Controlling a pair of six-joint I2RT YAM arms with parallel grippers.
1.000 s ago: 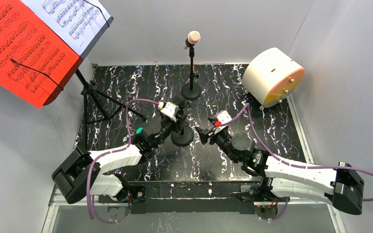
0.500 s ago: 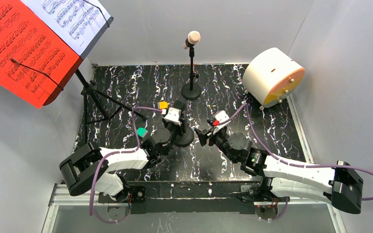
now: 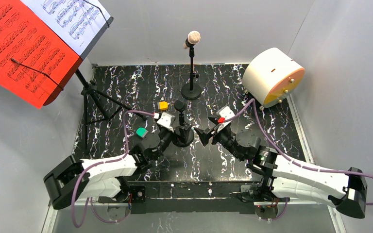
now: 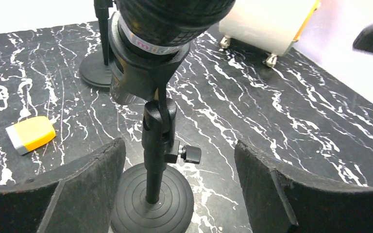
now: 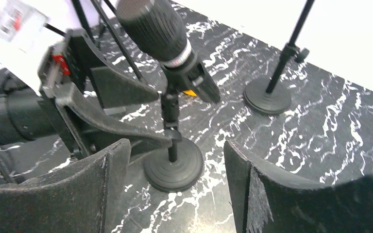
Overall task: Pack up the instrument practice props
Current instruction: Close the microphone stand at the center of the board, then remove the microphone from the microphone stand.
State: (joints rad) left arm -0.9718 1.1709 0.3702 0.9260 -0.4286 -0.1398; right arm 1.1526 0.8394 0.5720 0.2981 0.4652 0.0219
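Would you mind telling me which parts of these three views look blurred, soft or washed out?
Top external: sharp and evenly lit, with only soft shadows. Left wrist: the black mic head sits very close and looks slightly soft, and the wall behind is washed out to plain white. Right wrist: the white box at top left is blurred, and the wall is overexposed there too.

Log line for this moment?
left gripper open, straddling black microphone pole | right gripper open, aimed at same pole | beige-headed microphone upright | music rack standing
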